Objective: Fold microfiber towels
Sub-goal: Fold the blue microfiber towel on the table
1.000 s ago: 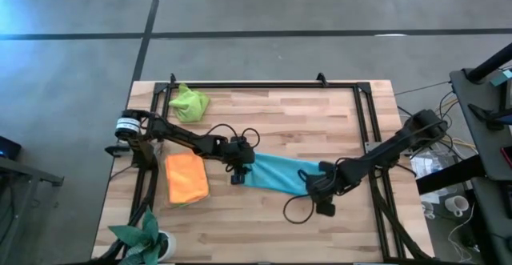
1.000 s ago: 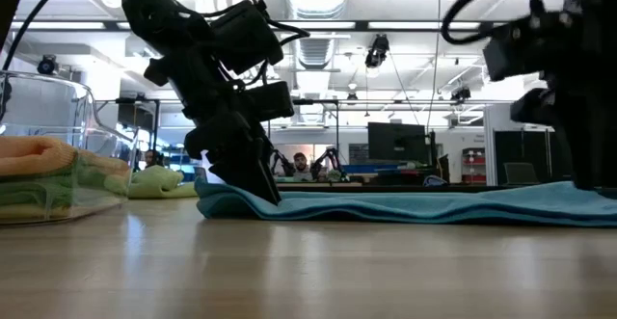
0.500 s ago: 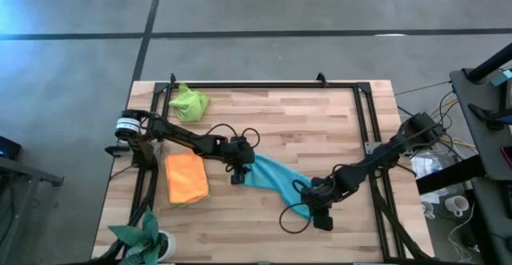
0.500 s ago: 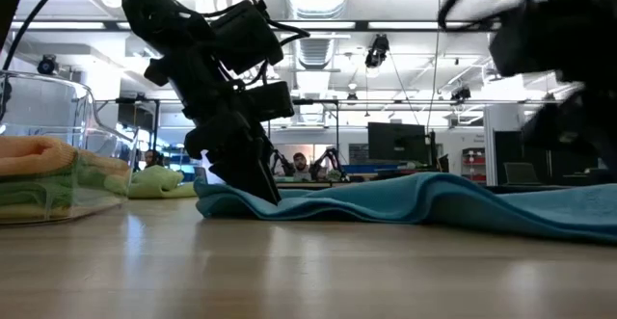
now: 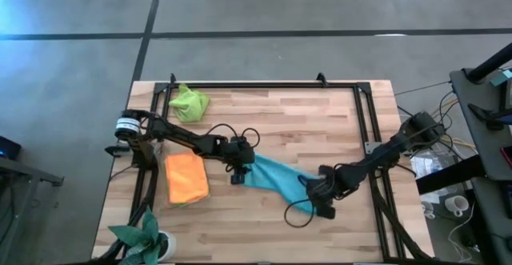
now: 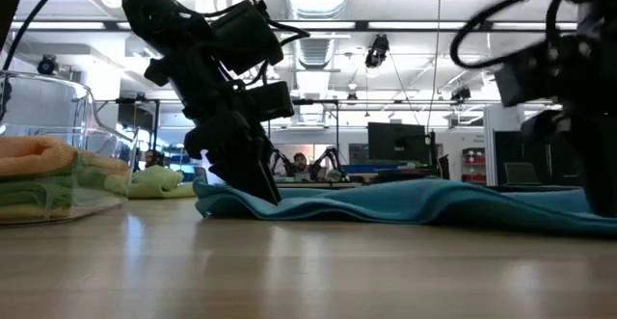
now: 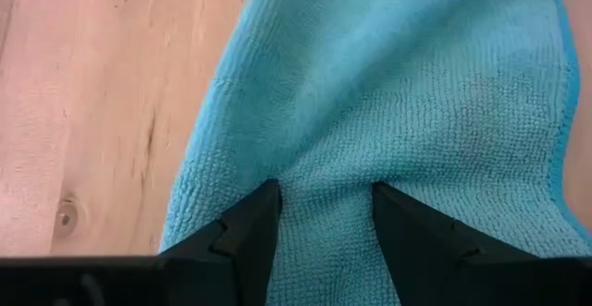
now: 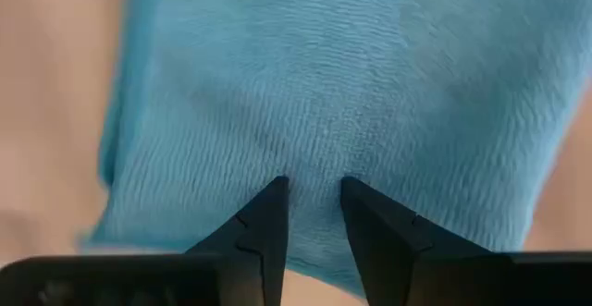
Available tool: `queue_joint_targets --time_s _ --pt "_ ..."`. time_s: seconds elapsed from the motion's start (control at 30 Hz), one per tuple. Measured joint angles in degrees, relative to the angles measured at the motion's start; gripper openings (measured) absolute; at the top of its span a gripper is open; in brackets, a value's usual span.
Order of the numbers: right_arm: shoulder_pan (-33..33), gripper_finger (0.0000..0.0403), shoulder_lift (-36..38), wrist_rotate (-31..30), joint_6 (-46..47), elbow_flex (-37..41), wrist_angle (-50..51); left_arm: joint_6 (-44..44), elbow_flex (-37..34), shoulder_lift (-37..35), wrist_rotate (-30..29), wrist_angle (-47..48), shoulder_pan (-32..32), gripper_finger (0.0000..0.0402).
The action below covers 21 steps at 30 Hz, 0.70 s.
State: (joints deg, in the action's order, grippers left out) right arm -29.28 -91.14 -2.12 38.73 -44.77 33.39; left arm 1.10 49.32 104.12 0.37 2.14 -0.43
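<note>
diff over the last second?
The right gripper, part open on the light blue towel, dragged its end toward the table's front edge, then came partway back; the towel now lies skewed with a raised fold. The left gripper kept the other end pinned in place. The orange towel and lime green towel did not move.

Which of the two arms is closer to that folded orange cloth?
Left. Its tool presses on the blue towel right beside the orange cloth; the right tool is at the towel's far end.
</note>
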Motion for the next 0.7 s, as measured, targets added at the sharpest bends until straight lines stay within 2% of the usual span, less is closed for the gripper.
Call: queue_joint_targets --time_s 0.07,0.17,0.27,0.33,0.47,0.57,0.7 --pt "1.8 0.0102 -0.1 -3.5 0.2 -0.2 7.8 -0.2 0.0 -1.1 0.7 0.2 0.0 0.0164" --pt "5.0 0.0102 -0.1 -13.0 0.0 0.3 21.6 -0.2 -0.1 -2.8 3.2 1.3 0.0 0.0164" --pt "8.6 0.0105 0.4 -22.5 -1.5 0.1 29.2 -0.1 -0.3 -4.5 3.9 2.4 -0.1 0.0164" --pt "10.9 0.0108 0.8 -25.3 -2.5 0.2 32.0 -0.1 -0.4 -5.3 4.0 2.8 -0.2 0.0164" --pt "12.0 0.0108 3.4 -22.8 -3.6 0.2 30.1 0.2 -0.3 -6.9 4.0 2.0 -0.6 0.0164" --pt "9.6 0.0103 5.8 -16.9 -6.6 0.2 26.1 0.1 -0.3 -7.1 4.1 1.9 -0.9 0.0164" --pt "4.8 0.0094 9.3 -14.0 -10.6 0.2 24.8 0.0 -0.3 -7.1 4.0 1.6 -0.9 0.0164"
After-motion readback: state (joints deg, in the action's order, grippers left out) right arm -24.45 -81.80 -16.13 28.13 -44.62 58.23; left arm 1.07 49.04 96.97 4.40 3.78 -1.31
